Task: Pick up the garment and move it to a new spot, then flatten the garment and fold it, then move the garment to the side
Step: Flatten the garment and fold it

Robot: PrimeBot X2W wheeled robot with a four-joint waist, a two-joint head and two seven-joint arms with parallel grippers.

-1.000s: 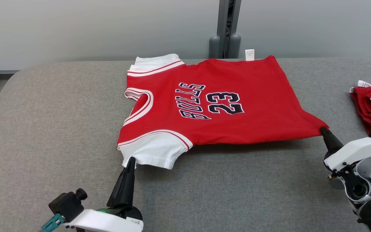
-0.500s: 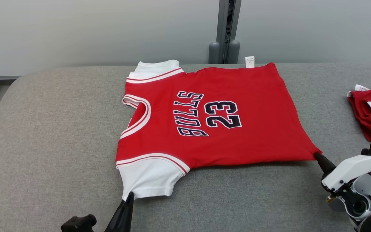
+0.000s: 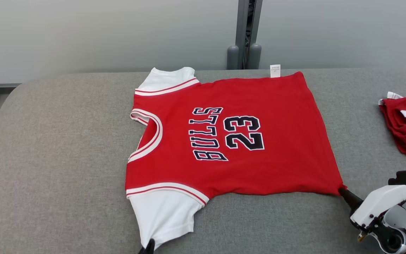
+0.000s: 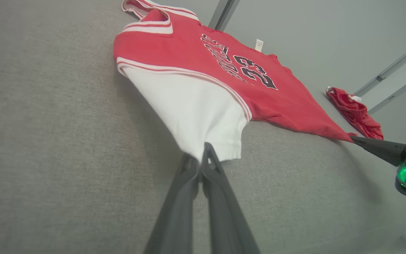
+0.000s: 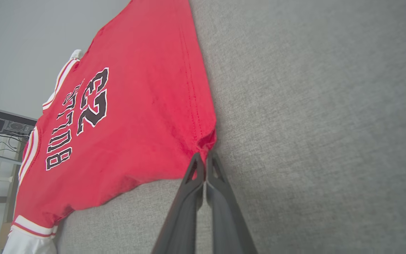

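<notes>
The garment (image 3: 245, 165) is a red jersey with white sleeves and "BULLS 23" in dark letters, spread face up across the grey padded table (image 3: 65, 158). My left gripper (image 3: 149, 247) is shut on the hem of the near white sleeve (image 4: 196, 116), at the head view's bottom edge. My right gripper (image 3: 342, 191) is shut on the jersey's near bottom corner (image 5: 208, 139). In the left wrist view my left gripper (image 4: 201, 157) pinches the sleeve's edge, and my right gripper (image 4: 354, 138) holds the red corner at the right.
A second red and white piece of clothing (image 3: 405, 123) lies crumpled at the table's right edge. A grey post (image 3: 245, 33) stands behind the table against the wall. A shelf with equipment (image 5: 2, 127) stands off the table's left end.
Both grippers have pulled the jersey toward the near edge of the table, and it now lies flatter. The head camera has tilted a little too.
</notes>
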